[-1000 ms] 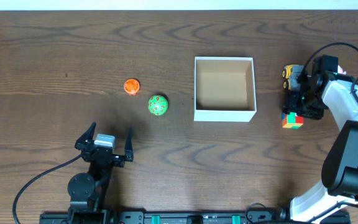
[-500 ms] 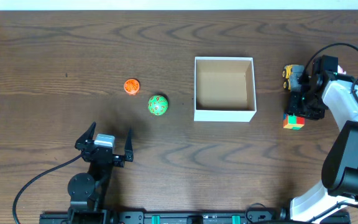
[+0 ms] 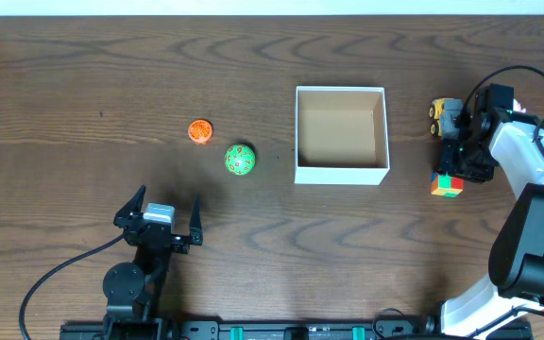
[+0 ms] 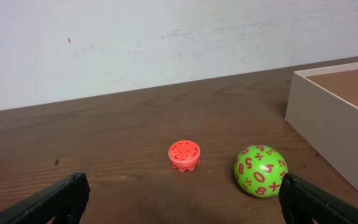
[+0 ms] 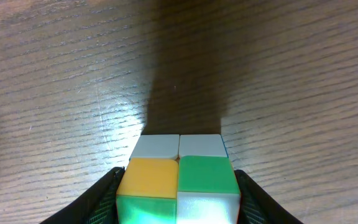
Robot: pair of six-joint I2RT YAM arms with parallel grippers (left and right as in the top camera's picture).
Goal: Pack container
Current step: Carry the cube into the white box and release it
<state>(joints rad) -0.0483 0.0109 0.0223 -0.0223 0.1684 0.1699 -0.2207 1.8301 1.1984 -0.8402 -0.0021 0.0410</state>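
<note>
1. Now my right fingers (image 5: 98, 202) pinch the colour cube (image 5: 178, 180) by its hard, flat sides.
2. My left fingers (image 4: 55, 199) are spread wide, holding nothing.
3. The container (image 3: 341, 174) sits open on the tabletop (image 3: 83, 76), near the cube.
4. I think its thin walls are light and bendy, so I would take it by one wall's rim, gently.

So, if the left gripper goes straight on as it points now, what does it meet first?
Probably nothing on the table; it would pass above the orange toy, nearly centred ahead of the left gripper; depth is hard to judge.
</note>
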